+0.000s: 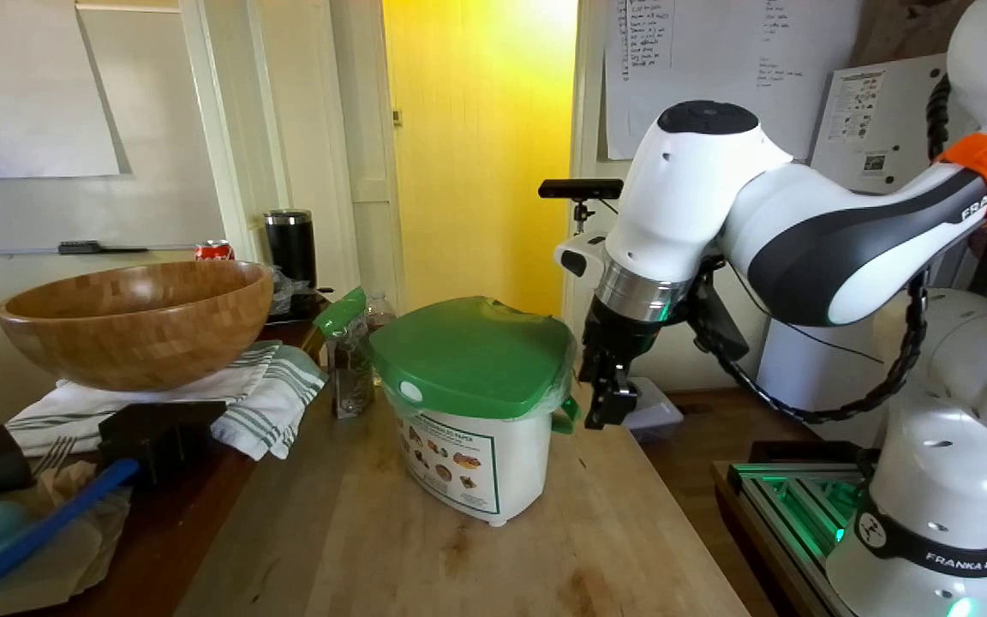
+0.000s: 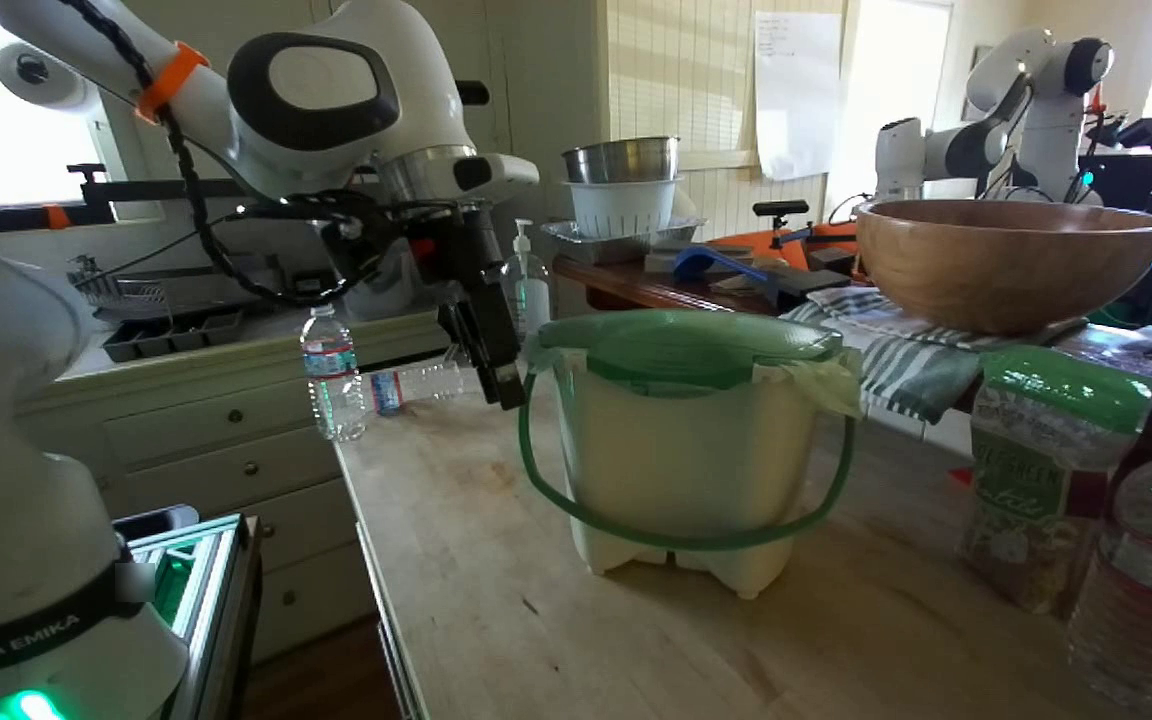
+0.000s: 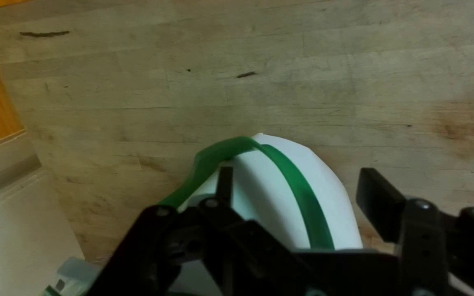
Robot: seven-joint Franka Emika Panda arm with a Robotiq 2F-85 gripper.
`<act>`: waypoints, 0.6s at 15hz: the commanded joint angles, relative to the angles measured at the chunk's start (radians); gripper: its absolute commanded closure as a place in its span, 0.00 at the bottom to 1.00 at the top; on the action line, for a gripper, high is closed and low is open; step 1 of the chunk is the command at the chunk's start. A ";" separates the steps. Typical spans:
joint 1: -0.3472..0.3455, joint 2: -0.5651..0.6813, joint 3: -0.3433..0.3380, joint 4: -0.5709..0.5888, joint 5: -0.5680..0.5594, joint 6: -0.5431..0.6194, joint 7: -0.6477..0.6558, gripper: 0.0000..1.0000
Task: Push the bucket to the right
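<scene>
My claw [image 3: 298,176] hangs just beside the bucket [image 1: 459,463], fingers [image 3: 379,203] spread wide apart; touching or not, I can't tell. Bucket stands upright on the wooden table [image 1: 373,557], green lid [image 1: 472,360] on, green handle [image 2: 688,541] drooping along its side. Green-topped bag [image 2: 1046,430] stands near, clear bottle [image 2: 1146,600] beside it. Wooden bowl [image 1: 142,326] sits well apart on a striped towel [image 1: 279,394].
</scene>
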 commanded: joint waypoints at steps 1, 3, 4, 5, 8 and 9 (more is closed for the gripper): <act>-0.023 0.056 -0.013 -0.001 -0.049 0.092 0.003 0.54; -0.035 0.083 -0.016 0.000 -0.066 0.147 0.002 0.69; -0.035 0.095 -0.019 -0.001 -0.066 0.166 -0.006 0.78; -0.036 0.105 -0.018 -0.001 -0.069 0.180 -0.009 0.85; -0.009 0.131 -0.040 0.000 -0.046 0.187 -0.094 1.00; 0.001 0.118 -0.051 -0.019 -0.039 0.189 -0.133 0.97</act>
